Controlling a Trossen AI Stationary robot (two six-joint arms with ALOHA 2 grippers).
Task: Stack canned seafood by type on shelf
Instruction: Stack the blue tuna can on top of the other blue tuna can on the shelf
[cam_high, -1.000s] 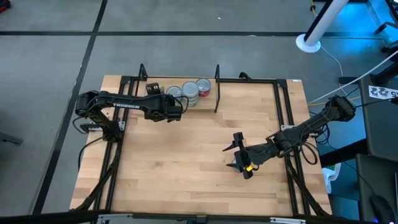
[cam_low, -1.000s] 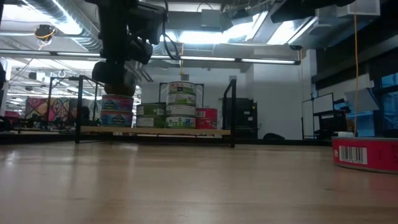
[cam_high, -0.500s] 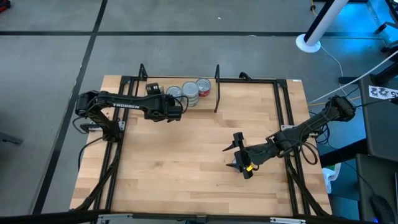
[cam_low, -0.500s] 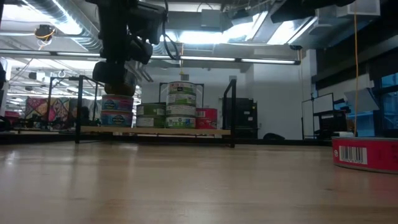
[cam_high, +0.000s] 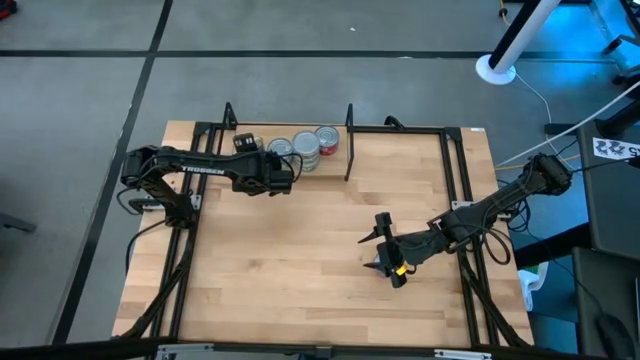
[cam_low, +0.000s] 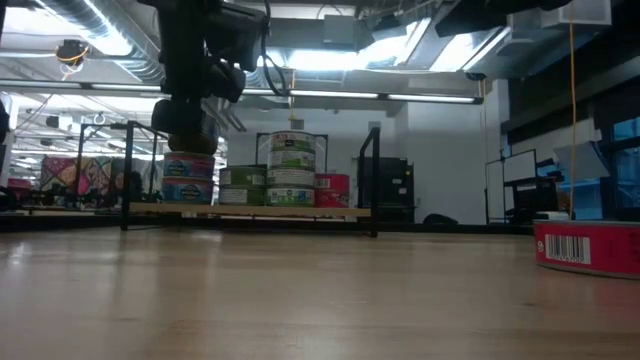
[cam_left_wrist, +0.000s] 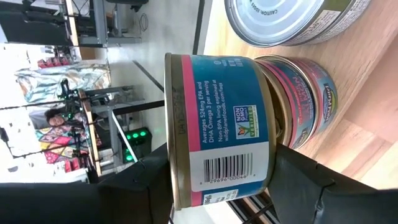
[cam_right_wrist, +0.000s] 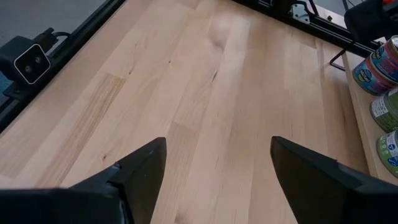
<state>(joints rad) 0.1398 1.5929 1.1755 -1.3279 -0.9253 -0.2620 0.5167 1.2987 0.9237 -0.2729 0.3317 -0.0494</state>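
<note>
Left wrist view: left gripper clamped on a blue-and-pink labelled tin, directly over a matching tin on the light-wood shelf. Best to centre rim over rim, lower level, then release. Tins are short, round, metal, with glossy paper labels. Right gripper hangs over the bare wooden counter, fingers apart, empty. A red tin lies apart on the counter.
</note>
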